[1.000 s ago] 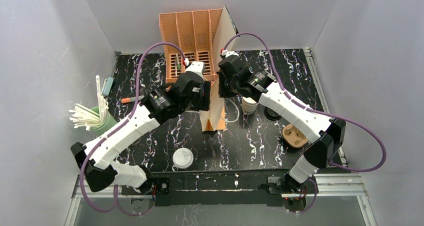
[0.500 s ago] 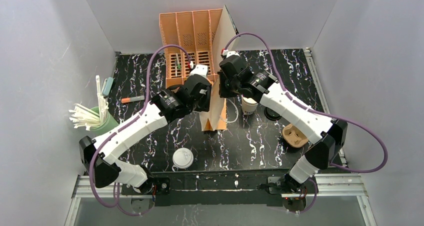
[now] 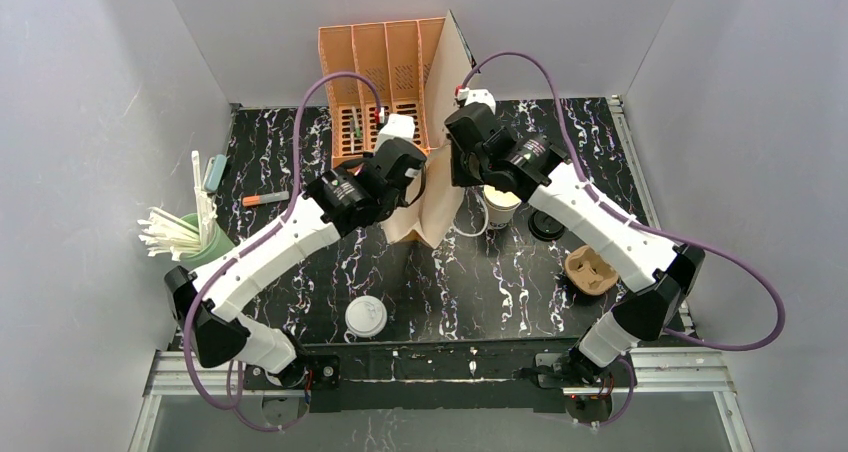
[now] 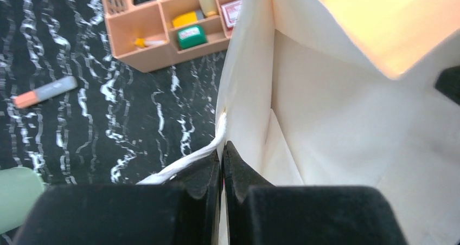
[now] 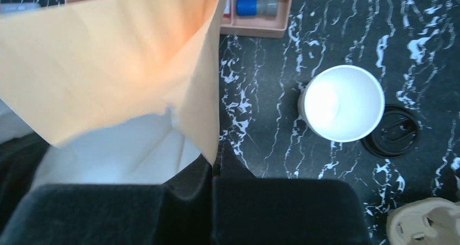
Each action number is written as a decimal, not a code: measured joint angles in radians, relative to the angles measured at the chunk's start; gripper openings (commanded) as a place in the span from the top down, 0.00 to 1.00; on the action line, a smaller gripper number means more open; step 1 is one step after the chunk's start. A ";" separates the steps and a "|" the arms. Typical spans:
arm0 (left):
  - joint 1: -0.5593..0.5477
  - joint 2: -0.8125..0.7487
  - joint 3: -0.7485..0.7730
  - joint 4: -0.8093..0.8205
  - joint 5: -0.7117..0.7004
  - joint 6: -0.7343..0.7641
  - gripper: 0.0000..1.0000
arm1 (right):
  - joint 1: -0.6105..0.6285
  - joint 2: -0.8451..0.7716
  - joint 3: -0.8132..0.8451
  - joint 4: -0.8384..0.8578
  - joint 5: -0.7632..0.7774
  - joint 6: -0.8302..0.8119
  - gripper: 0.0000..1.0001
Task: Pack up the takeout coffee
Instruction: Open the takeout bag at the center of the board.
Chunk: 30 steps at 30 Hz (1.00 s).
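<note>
Both grippers, left (image 4: 222,153) and right (image 5: 214,163), are clenching opposite rims of the paper bag (image 3: 438,197), so pulling harder is probably risking a tear, or toppling the unlidded white paper cup (image 5: 342,103) standing just beside it near the table's (image 3: 480,282) centre.

So it's basically a little booth: plain pale grey walls (image 3: 80,122) boxing in three sides of a black tabletop (image 3: 500,282) with white marble veins, a silver metal rail (image 3: 680,369) along the near edge, light soft and even.
</note>
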 measured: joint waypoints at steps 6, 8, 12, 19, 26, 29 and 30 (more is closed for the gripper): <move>0.000 0.048 0.126 -0.097 -0.106 0.016 1.00 | 0.000 0.000 0.037 -0.047 0.118 -0.005 0.99; 0.000 0.059 0.138 -0.114 -0.121 0.018 1.00 | 0.001 0.000 0.037 -0.062 0.150 -0.008 0.99; 0.000 0.091 0.158 -0.139 -0.137 0.018 1.00 | 0.002 0.000 0.037 -0.088 0.209 -0.021 0.99; 0.000 0.116 0.213 -0.172 -0.145 0.019 1.00 | 0.008 0.000 0.047 -0.119 0.288 -0.040 0.92; 0.011 0.119 0.240 -0.186 -0.133 0.029 1.00 | 0.008 0.000 0.051 -0.121 0.349 -0.058 0.66; 0.032 0.122 0.240 -0.193 -0.116 0.033 1.00 | 0.008 -0.001 0.048 -0.121 0.372 -0.064 0.54; 0.037 0.122 0.240 -0.196 -0.112 0.035 1.00 | 0.008 -0.002 0.047 -0.120 0.374 -0.067 0.52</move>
